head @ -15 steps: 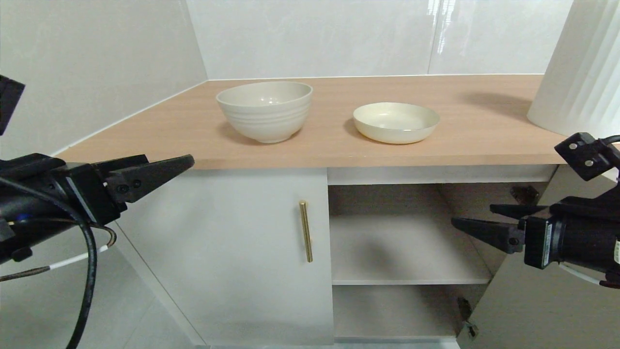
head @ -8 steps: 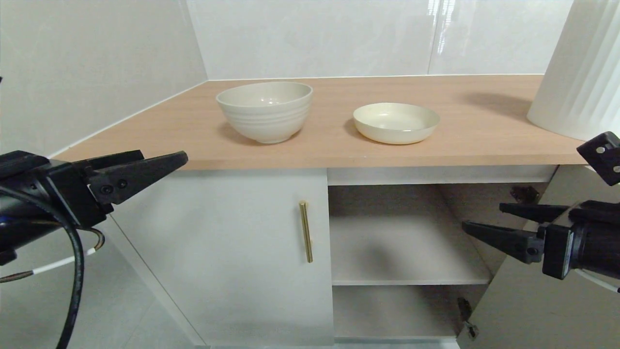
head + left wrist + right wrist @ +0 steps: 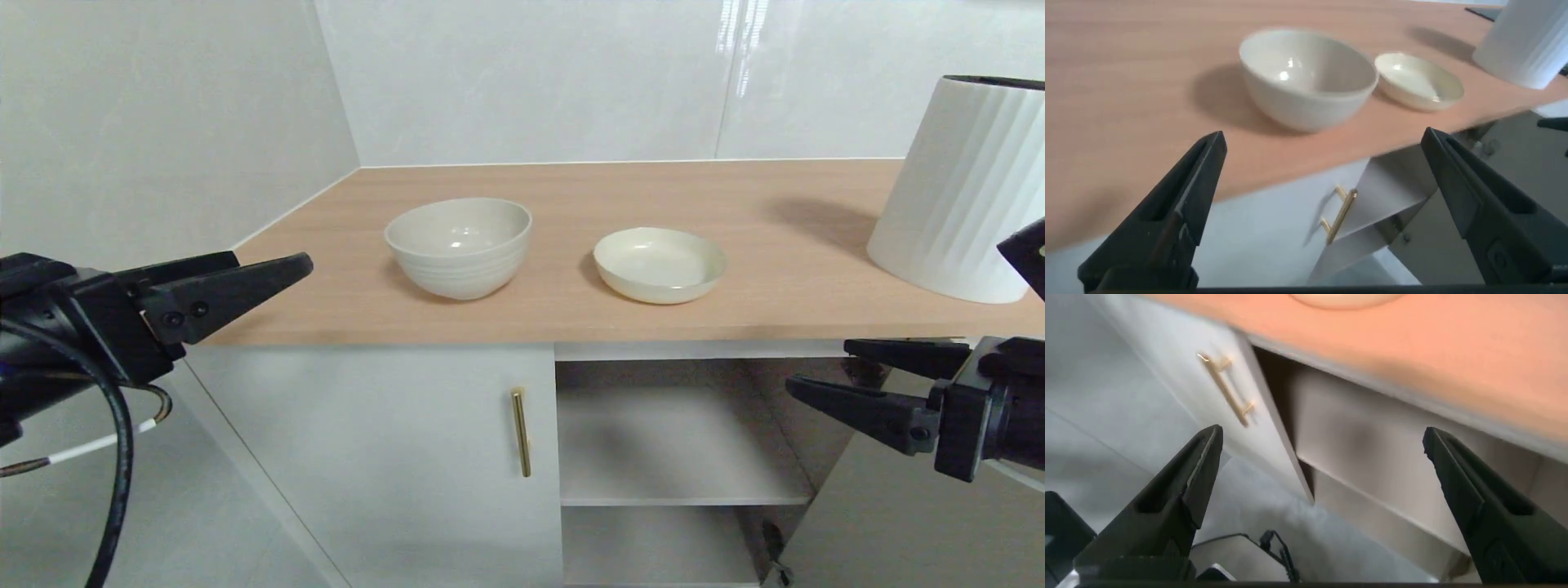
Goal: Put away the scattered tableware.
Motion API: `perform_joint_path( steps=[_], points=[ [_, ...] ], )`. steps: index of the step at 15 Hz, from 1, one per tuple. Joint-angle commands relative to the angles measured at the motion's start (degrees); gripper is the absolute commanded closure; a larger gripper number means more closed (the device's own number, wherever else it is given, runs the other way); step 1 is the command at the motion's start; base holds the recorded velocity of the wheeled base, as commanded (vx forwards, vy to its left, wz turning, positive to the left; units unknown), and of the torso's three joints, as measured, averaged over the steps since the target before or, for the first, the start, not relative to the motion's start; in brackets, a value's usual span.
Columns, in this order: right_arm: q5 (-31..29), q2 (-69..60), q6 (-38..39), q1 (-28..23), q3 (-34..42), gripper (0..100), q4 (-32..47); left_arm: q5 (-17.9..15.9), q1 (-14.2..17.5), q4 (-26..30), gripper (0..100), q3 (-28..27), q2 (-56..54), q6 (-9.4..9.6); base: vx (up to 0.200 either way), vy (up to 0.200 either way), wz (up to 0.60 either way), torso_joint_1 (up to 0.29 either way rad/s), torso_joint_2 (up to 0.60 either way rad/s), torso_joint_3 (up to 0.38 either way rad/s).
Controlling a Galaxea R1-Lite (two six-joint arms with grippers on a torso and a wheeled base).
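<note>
Both level, pointing inward, left gripper (image 3: 273, 260) spread, right gripper (image 3: 817, 364) spread

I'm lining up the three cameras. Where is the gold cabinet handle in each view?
Head view: the gold handle is on the closed door, just left of the open compartment.
Left wrist view: the gold handle is below the counter edge, in front of the deep bowl.
Right wrist view: the gold handle is beside the open compartment.
Shared landmark: the wooden countertop.
</note>
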Motion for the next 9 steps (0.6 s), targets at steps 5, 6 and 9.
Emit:
perform_joint_path(
  steps=[5,6,9],
  points=[
    [-0.03,4.09,-1.43,-0.10,-0.79,0,-4.21,-1.11,-0.02,-0.27,0,-3.62,5.46,-0.01,0.000,0.000,0.00,0.171,-0.47,-0.297],
    [-0.03,4.62,-1.43,-0.10,-0.70,0,-5.53,-1.72,-0.02,-0.27,0,-4.33,6.34,-0.01,0.000,0.000,0.00,0.183,-0.48,-0.305],
    [-0.65,10.59,-4.77,-0.28,-3.07,0,-10.36,-2.43,0.51,-0.36,0,-11.09,13.99,-0.01,0.000,0.000,0.00,0.119,-0.30,-0.183]
  ],
)
